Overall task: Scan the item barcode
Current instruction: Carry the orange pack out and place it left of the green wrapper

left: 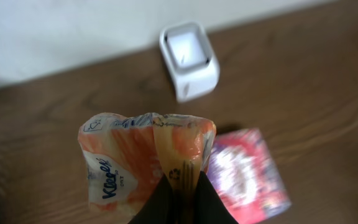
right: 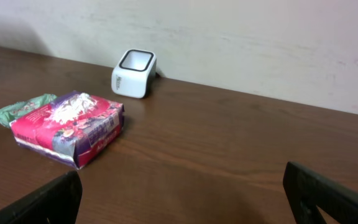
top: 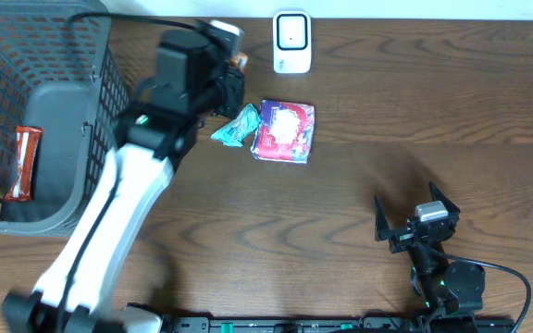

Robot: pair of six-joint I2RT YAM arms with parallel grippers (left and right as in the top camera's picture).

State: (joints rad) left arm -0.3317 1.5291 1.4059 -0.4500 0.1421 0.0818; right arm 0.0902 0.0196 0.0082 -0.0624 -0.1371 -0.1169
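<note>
On the orange tissue pack (left: 120, 163) I read blue "Klee…", the rest is hidden. Its seam carries a recycling sign.

The worktop (top: 433, 111) is dark brown with a streaky wood grain, and the wall (right: 260, 43) is plain off-white. The scanner (top: 291, 42) is white with a dark rim round its pale window. The tissue pack (left: 142, 155) is orange and white in soft blotches, with blue lettering. The flat packet (top: 285, 129) is pink and red with a busy flowery print; the small packet (top: 237, 127) is teal green. The basket (top: 109, 83) is dark grey mesh, and the wrapper (top: 24, 164) in it is red with white. The left arm (top: 128, 194) is white and black; the left fingers (left: 155, 204) and right fingers (right: 36, 205) are black
</note>
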